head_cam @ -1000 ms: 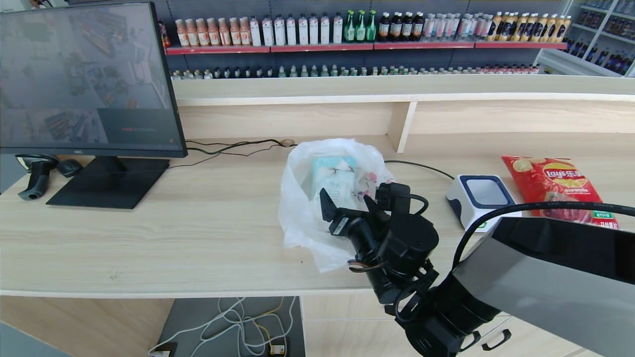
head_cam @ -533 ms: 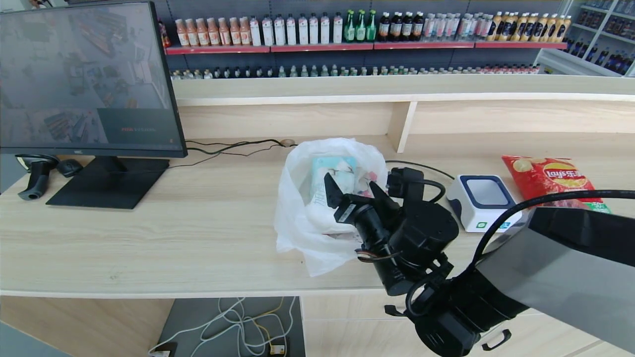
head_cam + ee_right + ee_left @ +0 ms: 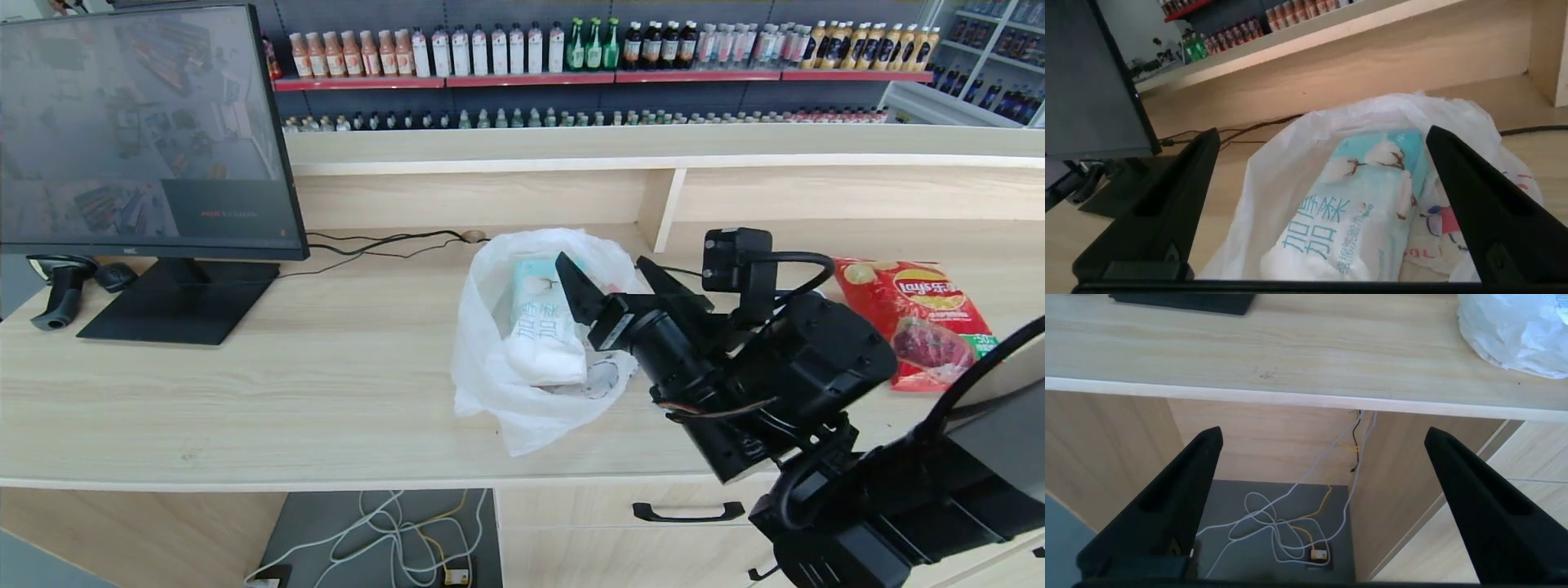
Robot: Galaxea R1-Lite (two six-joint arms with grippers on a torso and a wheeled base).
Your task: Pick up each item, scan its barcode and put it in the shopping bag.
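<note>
The right gripper (image 3: 602, 261) hangs, fingers spread and empty, just beside the shopping bag (image 3: 490, 384), whose thin, crinkly white film slumps open on the table (image 3: 245, 392). A fingertip could snag that film and drag the bag (it has no stiffness of its own), spilling the soft, pillowy tissue pack (image 3: 539, 327) inside. The glossy red chip packet (image 3: 922, 318) lies flat farther right, well apart from the bag; puffy and slick, it may slip a pinch. The left gripper (image 3: 1323, 437), fingers apart too, hangs below the table edge.

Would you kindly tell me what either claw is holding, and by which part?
Nothing: the right claw is open and empty by the shopping bag; the left claw likewise.
</note>
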